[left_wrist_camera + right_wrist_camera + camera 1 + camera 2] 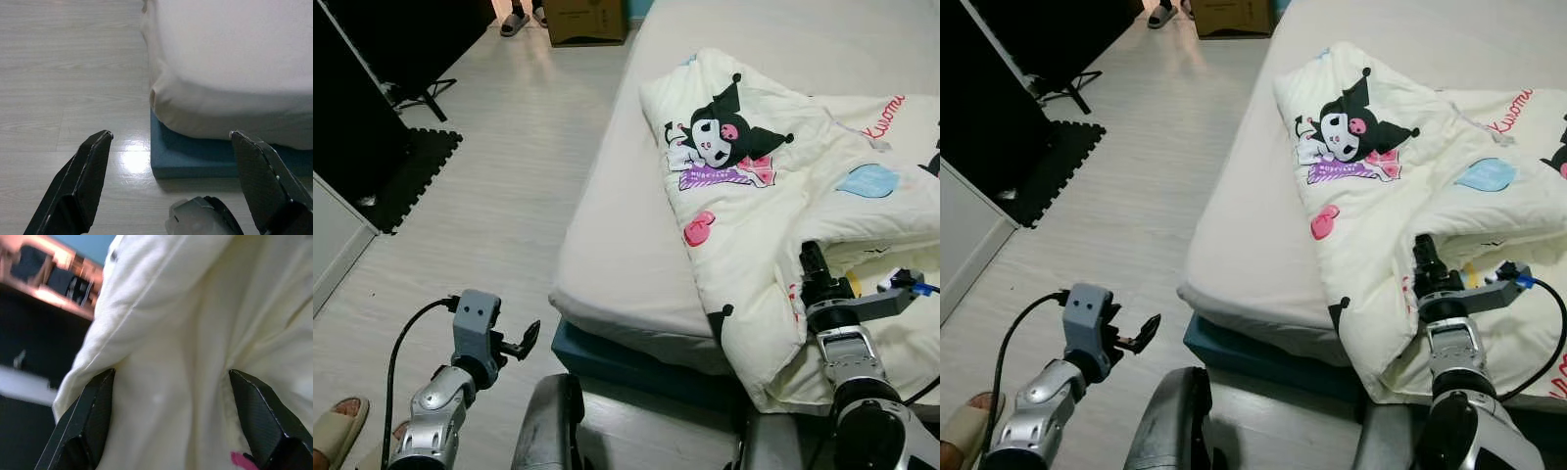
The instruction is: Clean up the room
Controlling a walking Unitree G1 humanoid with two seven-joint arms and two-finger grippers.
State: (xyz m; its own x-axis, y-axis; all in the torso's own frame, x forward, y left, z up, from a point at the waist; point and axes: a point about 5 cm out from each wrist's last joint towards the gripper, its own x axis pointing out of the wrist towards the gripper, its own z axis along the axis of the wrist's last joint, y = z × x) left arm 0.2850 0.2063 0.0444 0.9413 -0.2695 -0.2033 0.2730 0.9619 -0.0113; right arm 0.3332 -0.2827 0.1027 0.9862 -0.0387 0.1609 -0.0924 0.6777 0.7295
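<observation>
A cream blanket point(754, 196) printed with a black-and-white cartoon figure lies bunched on the bed point(626, 225), and its near edge hangs over the bed's side. My right gripper point(813, 262) pushes into a fold of that blanket. In the right wrist view its fingers point(83, 431) stand open with cream cloth bulging between them. My left gripper point(524, 343) hovers open over the wooden floor, off the bed's near left corner. The left wrist view shows its fingers point(83, 186) wide apart, facing the mattress corner point(195, 107).
The bed rests on a blue base point(626, 362). A black foam mat point(406, 176) and a dark stand point(421, 93) lie far left, beside a white cabinet point(333, 245). A cardboard box point(587, 20) and a person's feet point(516, 20) are at the back. A sandaled foot point(337, 426) is near left.
</observation>
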